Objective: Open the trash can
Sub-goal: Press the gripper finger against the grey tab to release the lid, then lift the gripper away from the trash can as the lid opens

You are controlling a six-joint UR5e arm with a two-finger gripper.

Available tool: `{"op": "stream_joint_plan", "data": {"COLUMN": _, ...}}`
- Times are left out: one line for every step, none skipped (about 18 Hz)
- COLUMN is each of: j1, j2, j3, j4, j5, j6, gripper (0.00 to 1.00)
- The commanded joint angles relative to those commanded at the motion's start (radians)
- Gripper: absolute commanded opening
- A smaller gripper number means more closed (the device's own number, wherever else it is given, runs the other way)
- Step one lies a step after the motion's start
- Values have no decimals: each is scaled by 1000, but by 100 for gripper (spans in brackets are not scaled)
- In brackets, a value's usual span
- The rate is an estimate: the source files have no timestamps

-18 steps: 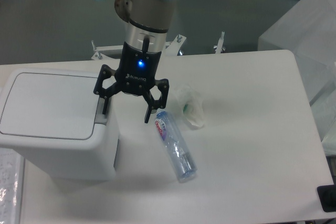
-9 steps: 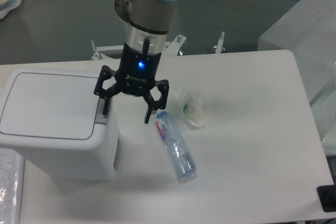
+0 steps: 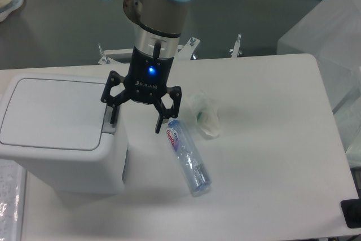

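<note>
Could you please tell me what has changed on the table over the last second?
Nothing on the table visibly changed. The gripper stays open beside the trash can, its lid still shut; the bottle and crumpled wrapper lie where they were.

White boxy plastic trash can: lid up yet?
No. The flat lid of the white boxy plastic trash can lies flush and closed, while the open hand hangs at its right edge over the grey push-button tab.
</note>
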Motion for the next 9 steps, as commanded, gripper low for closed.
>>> {"op": "stream_joint_plan", "data": {"j1": 0, "j2": 0, "j3": 0, "j4": 0, "j5": -2, "j6": 0, "gripper": 100}}
{"op": "stream_joint_plan", "data": {"j1": 0, "j2": 0, "j3": 0, "j4": 0, "j5": -2, "j6": 0, "gripper": 100}}
{"op": "stream_joint_plan", "data": {"j1": 0, "j2": 0, "j3": 0, "j4": 2, "j5": 0, "j6": 0, "gripper": 100}}
{"op": "stream_joint_plan", "data": {"j1": 0, "j2": -2, "j3": 0, "j4": 0, "j5": 0, "j6": 2, "gripper": 100}}
{"op": "stream_joint_plan", "data": {"j1": 0, "j2": -5, "j3": 0, "j4": 2, "j5": 0, "j6": 2, "gripper": 100}}
{"op": "stream_joint_plan", "data": {"j1": 0, "j2": -6, "j3": 0, "j4": 2, "j5": 0, "j6": 2, "gripper": 100}}
{"op": "stream_joint_plan", "data": {"j1": 0, "j2": -6, "j3": 0, "j4": 2, "j5": -2, "j6": 2, "gripper": 100}}
{"op": "stream_joint_plan", "data": {"j1": 0, "j2": -6, "j3": 0, "j4": 2, "j5": 0, "j6": 2, "gripper": 100}}
{"op": "stream_joint_plan", "data": {"j1": 0, "j2": -5, "j3": 0, "j4": 2, "j5": -2, "j6": 2, "gripper": 100}}
